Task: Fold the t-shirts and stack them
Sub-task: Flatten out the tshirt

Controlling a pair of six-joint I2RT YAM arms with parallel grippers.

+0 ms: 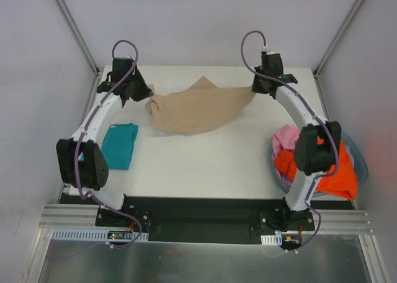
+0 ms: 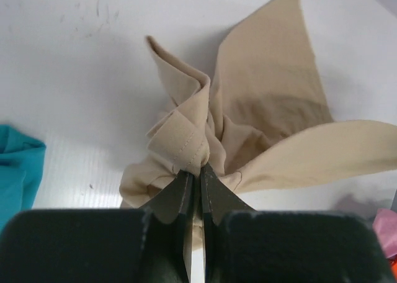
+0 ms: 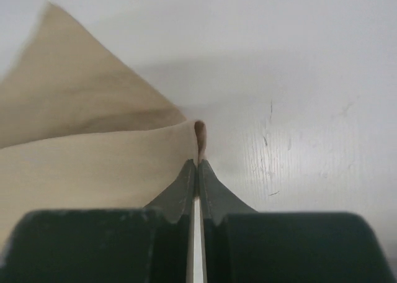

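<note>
Tan t-shirt [image 1: 195,112] is held up between the grippers over the far desk [image 1: 205,165], seemingly light and limp, the left end effector [image 2: 197,168] clamping a bunched hem corner, the right end effector [image 3: 197,162] pinching its opposite edge, both likely sound holds.

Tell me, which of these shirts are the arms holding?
The tan shirt: the left fingers and right fingers pinch its ends. The teal shirt lies untouched on the left, and the orange shirt and pink shirt sit in the basket.
</note>
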